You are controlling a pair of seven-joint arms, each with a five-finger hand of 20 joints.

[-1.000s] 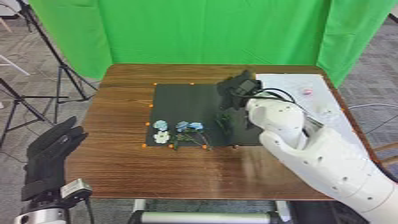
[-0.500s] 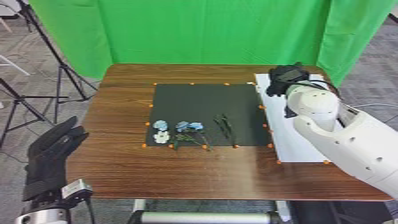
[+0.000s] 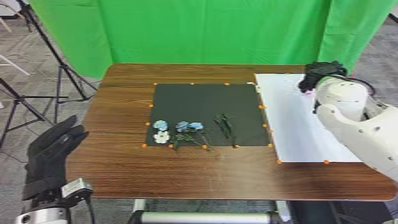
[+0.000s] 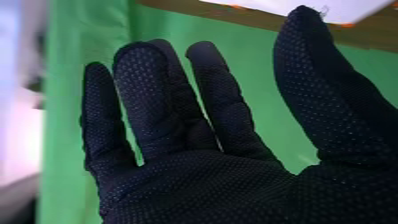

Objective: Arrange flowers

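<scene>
The right hand (image 3: 323,74) is held over the far part of the white sheet (image 3: 298,125), toward its right side, with the arm brought in from the right. In the right wrist view its fingers (image 4: 147,95) are spread and extended, the thumb (image 4: 311,80) is held well apart from them, and nothing is gripped. A pink flower (image 3: 308,92) is seen on the sheet just beside this hand and is partly covered by it; whether it is touched cannot be told. The left hand (image 3: 53,150) is held off the table's left edge, its fingers loosely straightened and nothing grasped. On the black mat (image 3: 191,102), the other flowers are laid out in the near half. A blue flower (image 3: 160,125) is placed near the left edge, with a white flower (image 3: 162,137) set just nearer the robot. To their right, two blue blooms (image 3: 189,126) are grouped side by side, with dark greenery (image 3: 185,138) lying nearer the robot. Farther right, green stems (image 3: 225,127) are laid lengthwise, apart from the blooms. The mat and sheet are edged with orange markers (image 3: 279,161) on the brown table (image 3: 169,172), and a green curtain (image 3: 209,32) is hung behind.
</scene>
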